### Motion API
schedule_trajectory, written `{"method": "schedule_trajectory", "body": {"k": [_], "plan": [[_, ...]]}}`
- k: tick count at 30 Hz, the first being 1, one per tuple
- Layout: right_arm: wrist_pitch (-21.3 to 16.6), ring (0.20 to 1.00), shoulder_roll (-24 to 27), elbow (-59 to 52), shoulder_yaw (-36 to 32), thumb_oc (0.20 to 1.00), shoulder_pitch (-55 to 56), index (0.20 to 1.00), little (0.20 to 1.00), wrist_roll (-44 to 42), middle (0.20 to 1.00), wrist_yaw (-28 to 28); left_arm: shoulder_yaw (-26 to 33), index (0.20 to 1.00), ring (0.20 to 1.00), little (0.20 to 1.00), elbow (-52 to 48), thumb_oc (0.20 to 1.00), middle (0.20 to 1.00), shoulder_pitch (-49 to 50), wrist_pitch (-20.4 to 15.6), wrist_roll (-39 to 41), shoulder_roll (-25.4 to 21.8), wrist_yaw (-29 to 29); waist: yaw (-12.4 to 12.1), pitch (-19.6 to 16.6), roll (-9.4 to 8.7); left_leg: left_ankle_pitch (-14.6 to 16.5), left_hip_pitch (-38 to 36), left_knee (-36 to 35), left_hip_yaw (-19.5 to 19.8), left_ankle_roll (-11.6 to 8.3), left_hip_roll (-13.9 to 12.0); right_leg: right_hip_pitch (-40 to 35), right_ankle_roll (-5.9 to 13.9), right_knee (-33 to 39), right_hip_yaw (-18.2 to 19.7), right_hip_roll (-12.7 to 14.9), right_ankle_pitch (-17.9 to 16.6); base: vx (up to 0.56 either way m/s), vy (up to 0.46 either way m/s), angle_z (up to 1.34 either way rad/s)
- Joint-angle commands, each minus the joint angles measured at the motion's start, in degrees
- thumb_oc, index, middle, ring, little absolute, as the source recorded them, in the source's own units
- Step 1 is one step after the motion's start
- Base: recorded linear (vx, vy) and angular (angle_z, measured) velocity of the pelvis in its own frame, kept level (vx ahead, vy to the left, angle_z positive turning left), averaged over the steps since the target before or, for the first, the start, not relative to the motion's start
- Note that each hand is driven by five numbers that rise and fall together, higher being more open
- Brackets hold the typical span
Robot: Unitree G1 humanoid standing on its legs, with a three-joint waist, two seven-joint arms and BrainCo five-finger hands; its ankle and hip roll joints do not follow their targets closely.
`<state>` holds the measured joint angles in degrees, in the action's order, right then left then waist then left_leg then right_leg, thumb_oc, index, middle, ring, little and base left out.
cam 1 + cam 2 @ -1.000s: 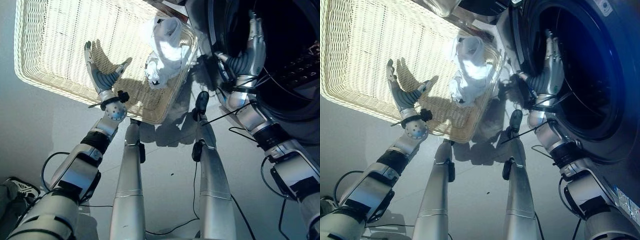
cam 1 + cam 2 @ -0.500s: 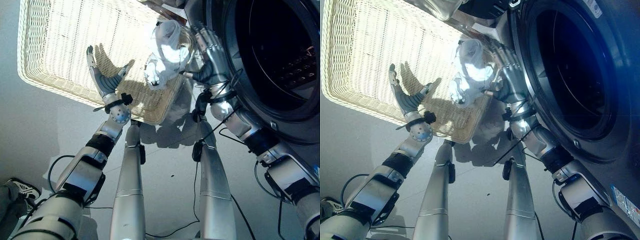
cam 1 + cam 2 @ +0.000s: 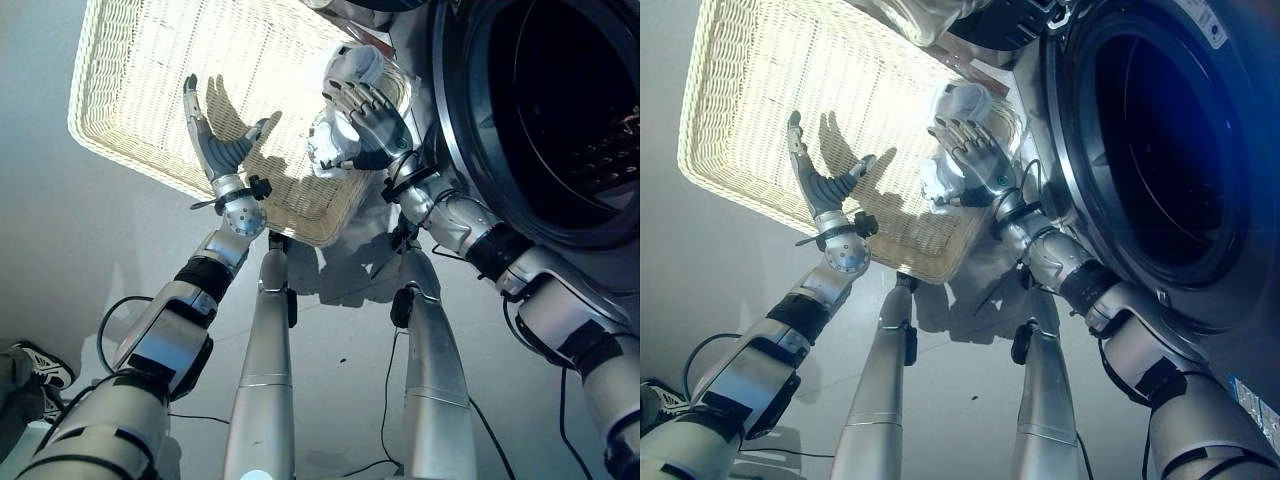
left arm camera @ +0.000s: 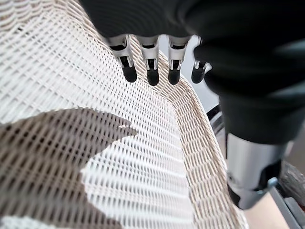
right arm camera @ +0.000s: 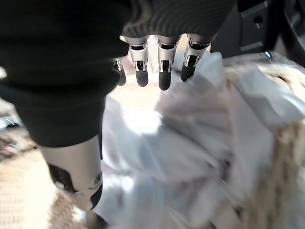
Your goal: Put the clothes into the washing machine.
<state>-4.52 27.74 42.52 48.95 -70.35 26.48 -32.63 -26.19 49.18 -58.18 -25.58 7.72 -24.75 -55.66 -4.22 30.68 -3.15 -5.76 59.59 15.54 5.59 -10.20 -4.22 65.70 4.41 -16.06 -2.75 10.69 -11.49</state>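
Observation:
A bundle of white clothes [image 3: 352, 68] lies in the wicker basket's [image 3: 140, 90] corner nearest the washing machine [image 3: 600, 215]. My right hand [image 3: 370, 122] hovers open just over the bundle, fingers spread and straight. In the right wrist view its fingertips [image 5: 163, 76] hang above the white cloth [image 5: 200, 143] without closing on it. My left hand [image 3: 218, 148] is held open above the basket's bare bottom [image 4: 95, 157], holding nothing. The washer's round dark drum opening [image 3: 1170, 150] gapes at the right.
The basket's near rim [image 3: 890, 262] runs close under both wrists. The washer's dark front ring [image 3: 1065, 160] stands right beside the basket's corner. A person's shoe [image 3: 35, 365] rests on the grey floor at the lower left.
My right hand has come out of the drum opening and swung left to above the white clothes. The left hand holds its pose. The camera has shifted slightly.

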Motion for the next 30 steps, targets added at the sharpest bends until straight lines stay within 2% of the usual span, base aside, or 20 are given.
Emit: {"method": "schedule_trajectory", "body": {"k": [1,3,4,13,14,17,18,19,20,25,30], "plan": [[1.0,1.000,0.4,1.9,1.8,1.000,-2.4,1.000,1.000,-2.6,1.000,-1.0,1.2,1.000,1.000,1.000,0.4,1.000,1.000,-1.6,-2.5,0.6,1.8,0.1,0.2,-0.9,5.33,-2.5,0.9,-1.4,1.7,4.11,2.4,-1.1,4.60,-2.3,-3.1,0.5,0.7,0.01,-0.007,0.07],[2.3,1.000,0.1,3.7,1.7,1.000,-2.6,1.000,1.000,-2.8,1.000,0.1,0.9,1.000,1.000,1.000,0.3,1.000,1.000,-1.6,-2.5,0.5,2.1,-0.1,0.1,-0.9,5.58,-2.5,1.1,-1.4,1.8,4.17,2.5,-0.9,4.59,-2.3,-3.1,0.6,0.7,0.01,0.002,0.04],[4.4,1.000,-0.5,6.3,1.9,1.000,-3.0,1.000,1.000,-3.0,1.000,2.2,0.6,1.000,1.000,1.000,0.3,1.000,1.000,-1.9,-2.4,0.5,2.3,-0.3,-0.1,-0.9,5.83,-2.6,1.3,-1.3,1.7,4.19,2.5,-0.7,4.52,-2.6,-3.2,0.6,0.6,0.00,0.000,0.00],[15.1,1.000,-2.2,13.2,3.4,1.000,-3.2,1.000,1.000,0.8,1.000,7.0,-0.4,1.000,1.000,1.000,0.6,1.000,1.000,-2.4,-2.6,0.4,3.3,-1.3,-0.6,-0.9,6.44,-3.0,1.4,-1.5,1.7,4.54,2.5,-0.6,4.35,-2.6,-3.4,0.9,0.4,0.00,0.001,0.00],[17.1,1.000,-2.6,14.1,3.5,1.000,-3.4,1.000,1.000,1.8,1.000,8.8,-0.6,1.000,1.000,1.000,0.6,1.000,1.000,-2.5,-2.6,0.6,3.3,-1.3,-0.7,-0.9,6.58,-3.0,1.4,-1.5,1.7,4.54,2.5,-0.4,4.36,-2.6,-3.3,0.9,0.3,0.00,0.000,0.00],[18.7,1.000,-2.9,15.1,3.8,1.000,-3.5,1.000,1.000,2.8,1.000,10.5,-0.7,1.000,1.000,1.000,0.6,1.000,1.000,-2.5,-2.7,0.6,3.5,-1.4,-0.8,-0.9,6.74,-3.1,1.4,-1.6,1.7,4.59,2.5,-0.4,4.37,-2.7,-3.4,0.9,0.2,0.00,0.000,0.00],[20.3,1.000,-3.6,17.0,4.4,1.000,-3.7,1.000,1.000,4.4,1.000,12.1,-1.0,1.000,1.000,1.000,0.6,1.000,1.000,-2.6,-2.8,0.5,3.9,-1.7,-1.0,-0.9,6.93,-3.2,1.4,-1.8,1.7,4.64,2.4,-0.4,4.34,-2.6,-3.4,1.0,0.1,0.00,0.000,0.00],[20.7,0.777,-3.8,17.3,4.5,0.777,-3.7,0.777,0.777,4.6,0.777,12.8,-1.0,1.000,1.000,1.000,0.7,1.000,1.000,-2.6,-2.8,0.5,4.0,-1.7,-1.0,-0.9,6.94,-3.2,1.3,-1.8,1.7,4.65,2.5,-0.4,4.32,-2.6,-3.4,1.0,0.1,0.00,0.000,0.00],[20.5,0.200,-4.0,17.8,4.9,0.200,-3.8,0.200,0.200,4.3,0.200,12.4,-1.0,1.000,1.000,1.000,0.8,1.000,1.000,-2.5,-3.0,0.3,4.2,-1.7,-1.0,-0.9,7.02,-3.2,1.3,-1.9,1.8,4.65,2.4,-0.6,4.31,-2.5,-3.5,1.1,0.1,0.00,0.000,0.00],[19.8,0.200,-3.9,17.3,4.4,0.200,-3.7,0.200,0.200,4.3,0.200,11.6,-1.1,1.000,1.000,1.000,0.4,1.000,1.000,-2.2,-2.6,0.5,4.1,-1.6,-1.0,-0.9,7.10,-3.4,1.3,-1.9,1.9,4.66,2.4,-0.4,4.36,-2.5,-3.2,1.1,-0.2,0.00,0.000,0.00],[18.2,0.200,-3.9,16.2,3.3,0.200,-3.4,0.200,0.200,2.3,0.200,8.3,-1.0,1.000,1.000,1.000,0.1,1.000,1.000,-1.7,-1.7,-0.1,4.6,-0.8,-0.9,-0.9,7.17,-3.5,1.3,-1.9,1.9,4.70,2.5,-0.3,4.42,-2.5,-3.0,1.1,-0.4,0.00,0.000,0.00]]}}
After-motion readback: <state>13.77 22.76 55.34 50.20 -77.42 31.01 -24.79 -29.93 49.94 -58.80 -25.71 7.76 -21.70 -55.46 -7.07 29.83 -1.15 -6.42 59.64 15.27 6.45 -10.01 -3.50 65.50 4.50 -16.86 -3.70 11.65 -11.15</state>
